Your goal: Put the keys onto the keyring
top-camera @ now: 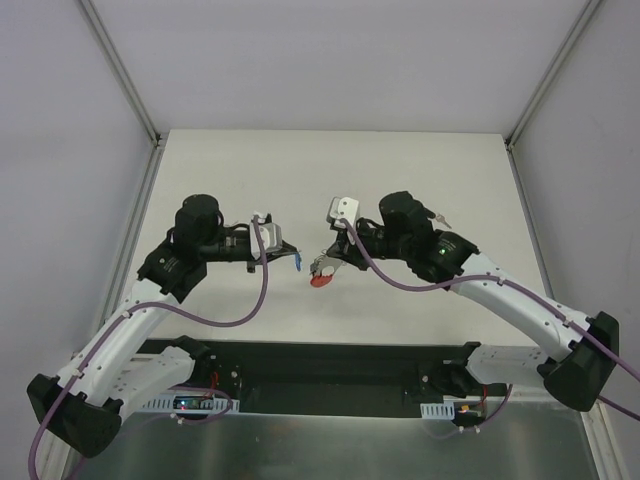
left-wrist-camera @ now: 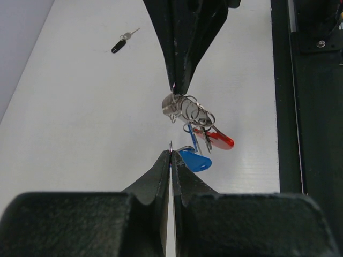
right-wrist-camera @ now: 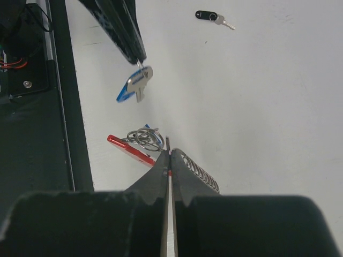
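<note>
My left gripper [left-wrist-camera: 171, 153] is shut on a thin metal loop of the blue-headed key [left-wrist-camera: 195, 160], which hangs just right of its tips. In the right wrist view that same key [right-wrist-camera: 134, 85] dangles from the left fingers [right-wrist-camera: 124, 32]. My right gripper [right-wrist-camera: 168, 153] is shut on the keyring [right-wrist-camera: 143, 137], silver rings joined to a red plastic band [right-wrist-camera: 128, 149] and a coiled chain [right-wrist-camera: 199, 169]. From the left wrist view the keyring [left-wrist-camera: 188, 110] hangs under the right fingers [left-wrist-camera: 180, 48], a short gap above the blue key. Both grippers [top-camera: 291, 250] [top-camera: 326, 263] meet above mid-table.
A black-headed key [left-wrist-camera: 119, 45] lies loose on the white table [left-wrist-camera: 80, 123], farther out; it also shows in the right wrist view [right-wrist-camera: 207, 16]. The dark base rail [top-camera: 320, 365] runs along the near edge. Grey walls enclose the table.
</note>
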### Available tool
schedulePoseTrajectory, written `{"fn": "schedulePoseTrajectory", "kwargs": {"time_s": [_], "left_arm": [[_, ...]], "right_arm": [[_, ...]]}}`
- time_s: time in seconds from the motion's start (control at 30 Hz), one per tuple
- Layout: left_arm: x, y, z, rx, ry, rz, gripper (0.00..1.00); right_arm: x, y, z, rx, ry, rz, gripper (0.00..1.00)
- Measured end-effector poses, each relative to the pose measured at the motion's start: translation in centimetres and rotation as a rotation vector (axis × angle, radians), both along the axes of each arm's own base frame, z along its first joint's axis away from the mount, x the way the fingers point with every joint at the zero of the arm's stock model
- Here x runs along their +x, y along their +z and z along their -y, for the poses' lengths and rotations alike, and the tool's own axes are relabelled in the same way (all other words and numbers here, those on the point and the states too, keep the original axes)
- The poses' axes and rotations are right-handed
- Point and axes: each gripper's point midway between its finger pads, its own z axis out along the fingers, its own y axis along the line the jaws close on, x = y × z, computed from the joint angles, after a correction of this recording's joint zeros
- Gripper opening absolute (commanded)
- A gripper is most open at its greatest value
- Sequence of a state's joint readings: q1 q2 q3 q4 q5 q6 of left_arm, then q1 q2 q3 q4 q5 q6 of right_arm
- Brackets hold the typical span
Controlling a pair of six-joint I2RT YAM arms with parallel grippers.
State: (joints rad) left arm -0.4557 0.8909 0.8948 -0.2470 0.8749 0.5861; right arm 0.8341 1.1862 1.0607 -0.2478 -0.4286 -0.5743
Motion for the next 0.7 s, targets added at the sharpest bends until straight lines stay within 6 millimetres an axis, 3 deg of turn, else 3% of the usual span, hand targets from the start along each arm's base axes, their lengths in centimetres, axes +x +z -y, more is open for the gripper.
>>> {"fn": "schedulePoseTrajectory", "kwargs": {"time_s": [0.17, 0.7], "left_arm": [[-0.7, -1.1, 0.5, 0.004, -0.032, -0.013, 0.00], [-0.3, -1.2, 1.4, -0.024, -0.039, -0.033, 0.00]], "right_arm": [[-0.3, 0.4, -1.1, -0.013, 0.026, 0.037, 0.01], [-1.1, -0.4, -2.3, -0.074, 0.064, 0.103, 0.01]]}}
